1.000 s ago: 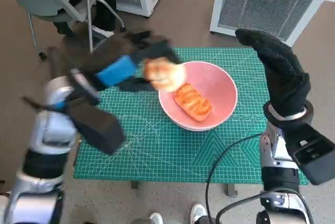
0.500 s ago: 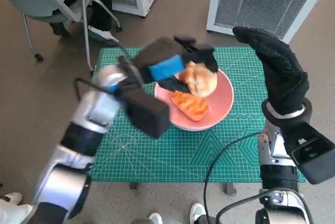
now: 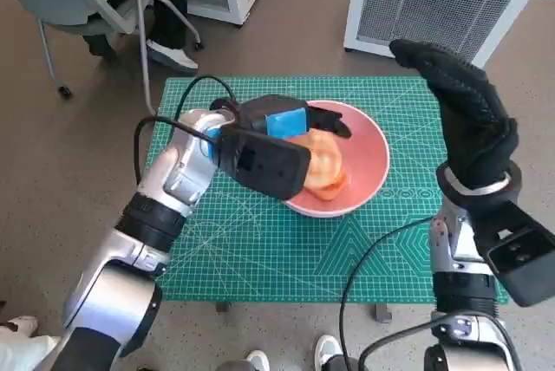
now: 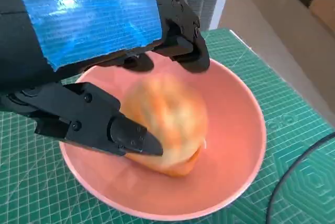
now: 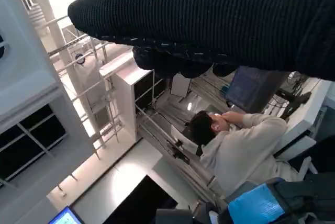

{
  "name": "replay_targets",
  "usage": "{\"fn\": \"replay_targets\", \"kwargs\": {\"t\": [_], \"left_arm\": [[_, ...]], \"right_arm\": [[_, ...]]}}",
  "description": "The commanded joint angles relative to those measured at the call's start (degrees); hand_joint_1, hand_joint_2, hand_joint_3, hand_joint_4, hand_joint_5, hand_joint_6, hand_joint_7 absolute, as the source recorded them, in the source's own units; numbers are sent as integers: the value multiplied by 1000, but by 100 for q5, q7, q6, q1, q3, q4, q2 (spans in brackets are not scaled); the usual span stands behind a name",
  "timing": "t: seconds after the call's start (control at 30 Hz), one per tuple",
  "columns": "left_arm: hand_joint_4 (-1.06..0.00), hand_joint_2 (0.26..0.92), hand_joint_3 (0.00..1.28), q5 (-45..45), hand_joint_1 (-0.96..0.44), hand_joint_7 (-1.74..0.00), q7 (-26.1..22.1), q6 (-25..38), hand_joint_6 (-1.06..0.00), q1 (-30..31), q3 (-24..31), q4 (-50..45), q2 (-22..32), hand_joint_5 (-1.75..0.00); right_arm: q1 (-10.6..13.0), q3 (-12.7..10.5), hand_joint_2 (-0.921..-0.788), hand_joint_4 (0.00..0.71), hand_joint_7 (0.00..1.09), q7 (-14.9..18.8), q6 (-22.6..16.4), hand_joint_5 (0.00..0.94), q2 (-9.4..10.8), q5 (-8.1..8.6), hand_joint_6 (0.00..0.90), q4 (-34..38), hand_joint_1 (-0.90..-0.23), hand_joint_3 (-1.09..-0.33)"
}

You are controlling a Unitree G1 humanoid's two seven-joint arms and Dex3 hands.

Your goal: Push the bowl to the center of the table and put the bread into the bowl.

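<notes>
Looking down from the head view, the left hand [image 3: 286, 124] hangs over the pink bowl [image 3: 368, 163], which sits near the middle of the green cutting mat [image 3: 260, 250]. Orange bread [image 3: 321, 167] shows inside the bowl, partly hidden by the forearm. The right hand [image 3: 464, 111] stands raised beside the bowl, fingers slightly curled and together, holding nothing.

Switching to the left wrist view, the black fingers [image 4: 125, 135] bracket a round bread roll [image 4: 167, 122] low in the bowl [image 4: 241, 145]; the roll is blurred, so I cannot tell whether it is gripped or already let go. It looks light, soft and easily squashed, best cradled gently at its sides.

Over to the right wrist view: the glove [image 5: 220, 20] crosses the frame, a seated person [image 5: 235, 145] beyond.
</notes>
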Motion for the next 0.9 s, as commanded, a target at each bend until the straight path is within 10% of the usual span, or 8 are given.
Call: {"fn": "replay_targets", "kwargs": {"t": [0.03, 0.47, 0.9], "left_arm": [[-228, 921, 36, -516, -316, -148, 441, -651, -343, 254, 479, 0, -61, 0], [-267, 921, 148, -1780, -408, -109, 2224, -2666, -376, 1052, 1841, -50, -741, -15], [-340, 921, 328, -2934, -416, -70, 2403, -2591, -374, 1877, 2268, -1508, -1312, -17]], "right_arm": [[62, -29, -921, 285, 437, -38, 122, 3, -88, -64, 132, -43, -621, -714], [-116, -95, -921, 273, 426, -309, 358, 0, -86, -189, 124, -125, -596, -719], [-255, -42, -921, 272, 410, -803, 758, 0, 8, -423, 131, -607, -552, -735]]}}
